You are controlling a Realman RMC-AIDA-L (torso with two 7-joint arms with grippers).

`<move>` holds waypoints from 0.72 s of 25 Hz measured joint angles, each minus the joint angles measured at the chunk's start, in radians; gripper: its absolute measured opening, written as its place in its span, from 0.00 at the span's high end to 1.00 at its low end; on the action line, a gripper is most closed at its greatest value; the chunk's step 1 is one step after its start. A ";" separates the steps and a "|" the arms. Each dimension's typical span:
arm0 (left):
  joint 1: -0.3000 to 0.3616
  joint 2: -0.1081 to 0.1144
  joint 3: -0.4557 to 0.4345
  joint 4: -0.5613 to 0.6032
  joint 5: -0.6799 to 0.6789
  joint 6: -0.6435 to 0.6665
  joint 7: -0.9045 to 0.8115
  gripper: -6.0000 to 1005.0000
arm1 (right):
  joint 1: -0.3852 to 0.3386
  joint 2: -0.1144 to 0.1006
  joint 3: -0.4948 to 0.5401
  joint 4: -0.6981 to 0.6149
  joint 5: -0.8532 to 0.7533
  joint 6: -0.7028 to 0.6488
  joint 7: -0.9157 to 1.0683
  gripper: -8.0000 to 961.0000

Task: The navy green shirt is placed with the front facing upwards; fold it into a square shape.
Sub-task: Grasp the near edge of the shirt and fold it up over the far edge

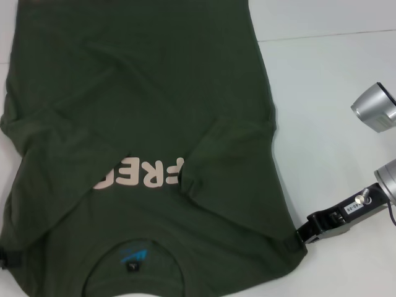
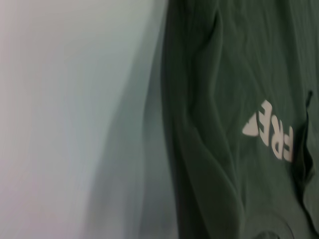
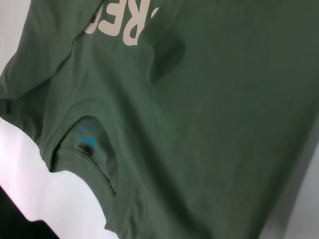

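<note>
At the left edge, the left end effector [image 1: 6, 258] is barely peeking out at the shirt's shoulder; I cannot tell its state. The navy green shirt [image 1: 142, 93] is lying front-up across the white bench [image 1: 334, 80], both sleeves folded inward over the lettering. The right end effector [image 1: 299, 238] is clenching the right shoulder corner. The cloth looks soft and limp, so corners and seams seem the best holds.

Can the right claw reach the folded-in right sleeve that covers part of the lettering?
Probably yes. The right claw is at the navy green shirt edge near the shoulder, and the sleeve lies on top, uncovered, with nothing in between.
</note>
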 joint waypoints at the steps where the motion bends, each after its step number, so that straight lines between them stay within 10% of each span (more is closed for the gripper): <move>1: 0.002 0.003 0.003 0.002 0.001 0.015 0.006 0.97 | 0.001 -0.002 0.000 -0.001 0.000 -0.011 0.000 0.97; 18: 0.026 0.016 0.037 -0.005 0.095 0.180 0.035 0.97 | -0.058 0.012 0.015 -0.157 -0.077 -0.196 0.014 0.97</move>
